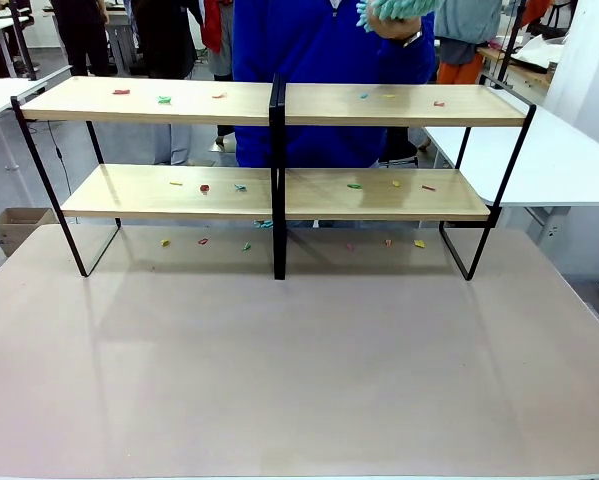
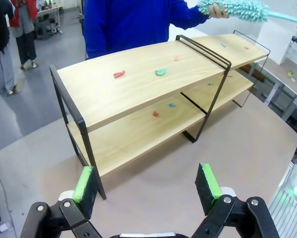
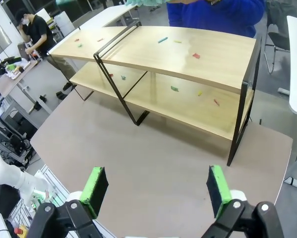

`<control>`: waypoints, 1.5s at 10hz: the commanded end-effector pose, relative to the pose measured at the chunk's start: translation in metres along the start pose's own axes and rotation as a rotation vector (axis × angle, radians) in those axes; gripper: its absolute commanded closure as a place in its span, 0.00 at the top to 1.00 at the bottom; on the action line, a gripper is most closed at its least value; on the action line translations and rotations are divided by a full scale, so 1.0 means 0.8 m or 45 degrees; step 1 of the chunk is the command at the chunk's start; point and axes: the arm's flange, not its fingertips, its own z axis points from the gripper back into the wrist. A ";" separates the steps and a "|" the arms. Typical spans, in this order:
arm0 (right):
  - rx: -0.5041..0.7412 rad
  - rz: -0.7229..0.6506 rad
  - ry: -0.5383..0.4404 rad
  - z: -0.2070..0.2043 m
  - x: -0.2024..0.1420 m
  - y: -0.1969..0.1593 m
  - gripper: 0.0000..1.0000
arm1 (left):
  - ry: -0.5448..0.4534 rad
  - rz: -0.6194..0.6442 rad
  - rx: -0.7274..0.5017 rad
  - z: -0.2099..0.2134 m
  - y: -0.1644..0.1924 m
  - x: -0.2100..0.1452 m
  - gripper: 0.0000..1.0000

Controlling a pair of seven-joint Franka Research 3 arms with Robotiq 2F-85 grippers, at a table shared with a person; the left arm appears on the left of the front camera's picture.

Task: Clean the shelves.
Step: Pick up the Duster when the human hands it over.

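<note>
The shelves (image 1: 399,105) are a two-tier rack of light-wood boards in a black frame, standing across the far half of the table. Small coloured scraps (image 1: 164,99) lie on both boards and on the table beneath (image 1: 204,241). The rack (image 2: 138,84) also shows in the left wrist view, ahead of my left gripper (image 2: 147,191), which is open and empty. In the right wrist view my right gripper (image 3: 158,191) is open and empty, well short of the rack (image 3: 203,54). A person in a blue top (image 1: 319,60) stands behind, holding a teal fluffy duster (image 2: 235,9) above the top board.
The grey-brown tabletop (image 1: 299,360) in front of the rack is bare. White tables (image 1: 569,160) stand at the right and far left. A cardboard box (image 1: 14,228) sits on the floor at left. Other people stand in the background.
</note>
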 end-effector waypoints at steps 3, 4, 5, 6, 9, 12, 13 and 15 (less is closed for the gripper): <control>0.010 0.017 -0.003 -0.019 -0.001 0.002 1.00 | 0.015 0.000 0.014 0.002 -0.001 -0.002 1.00; 0.007 0.009 0.004 -0.021 -0.002 0.001 1.00 | 0.015 0.000 0.014 0.002 -0.001 -0.002 1.00; 0.015 0.005 0.017 -0.010 0.001 0.001 1.00 | 0.015 0.000 0.014 0.002 -0.001 -0.002 1.00; 0.015 0.005 0.017 -0.010 0.001 0.001 1.00 | 0.015 0.000 0.014 0.002 -0.001 -0.002 1.00; 0.015 0.005 0.017 -0.010 0.001 0.001 1.00 | 0.015 0.000 0.014 0.002 -0.001 -0.002 1.00; 0.015 0.005 0.017 -0.010 0.001 0.001 1.00 | 0.015 0.000 0.014 0.002 -0.001 -0.002 1.00; 0.015 0.005 0.017 -0.010 0.001 0.001 1.00 | 0.015 0.000 0.014 0.002 -0.001 -0.002 1.00; 0.016 0.005 0.019 -0.011 0.001 0.001 1.00 | 0.015 0.000 0.014 0.002 -0.001 -0.002 1.00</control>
